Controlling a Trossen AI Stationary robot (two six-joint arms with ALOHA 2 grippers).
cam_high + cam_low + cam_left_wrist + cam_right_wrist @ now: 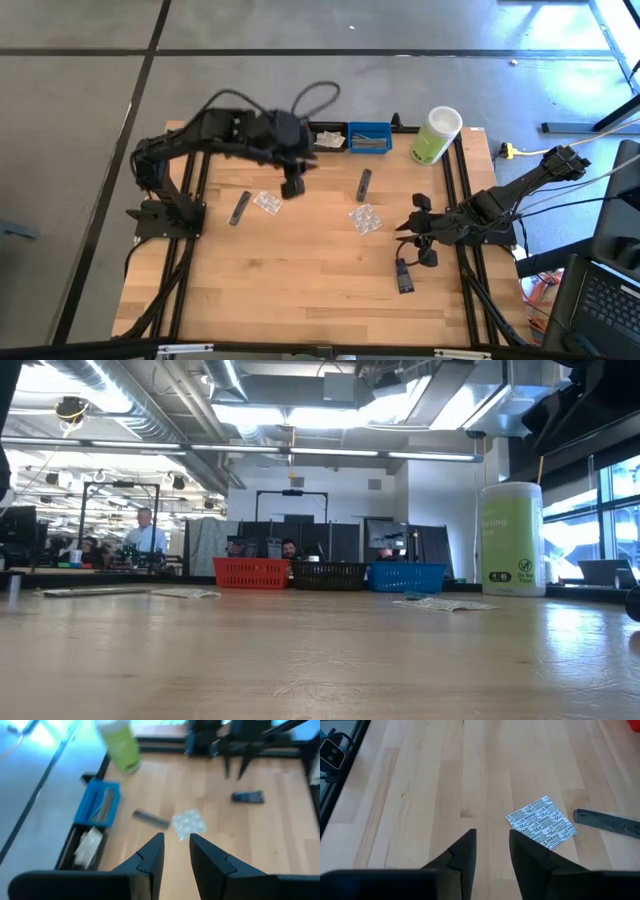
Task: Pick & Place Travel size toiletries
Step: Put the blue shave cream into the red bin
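Left hand [175, 852] hovers empty, fingers slightly parted; right hand [491, 847] likewise.

Lighting: bright, even, from ceiling strip lights [300, 415] behind the table [300, 280]. Glare: window daylight whitens the floor beside the green container [120, 747]. Shadows: soft, short, under both arms. Blur: left wrist view smeared throughout; low view's near tabletop out of focus.

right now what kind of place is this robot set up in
Probably an open-plan lab or industrial office. Exposed ducts and strip lights run overhead, monitors fill the desks beyond the wooden table, and a person stands at the back.
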